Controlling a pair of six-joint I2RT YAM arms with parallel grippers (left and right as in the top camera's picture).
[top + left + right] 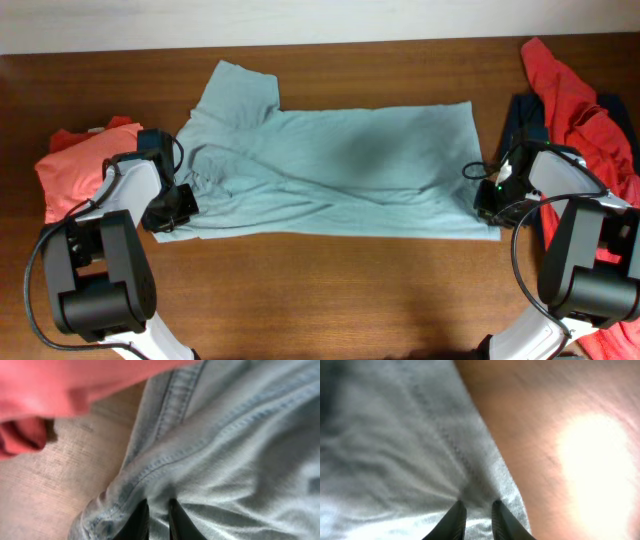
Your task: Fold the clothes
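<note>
Pale grey-blue T-shirt [350, 170] lies spread flat across the middle of the wooden table [330, 300], collar end to the left, hem to the right. One sleeve points toward the far edge, and the body is creased with diagonal wrinkles. Left gripper [178, 208] sits at the shirt's near-left edge, fingers [136, 522] nearly together, resting on a bunch of seamed fabric. Right gripper [487, 200] is at the hem on the shirt's right edge, its fingers narrow and pressing on the hem cloth. Coral-red tee [75, 165] lies bunched just left of the left gripper. Coral-red garment [575, 100] and navy piece [525, 120] are heaped at the table's right end, beside the right arm.
</note>
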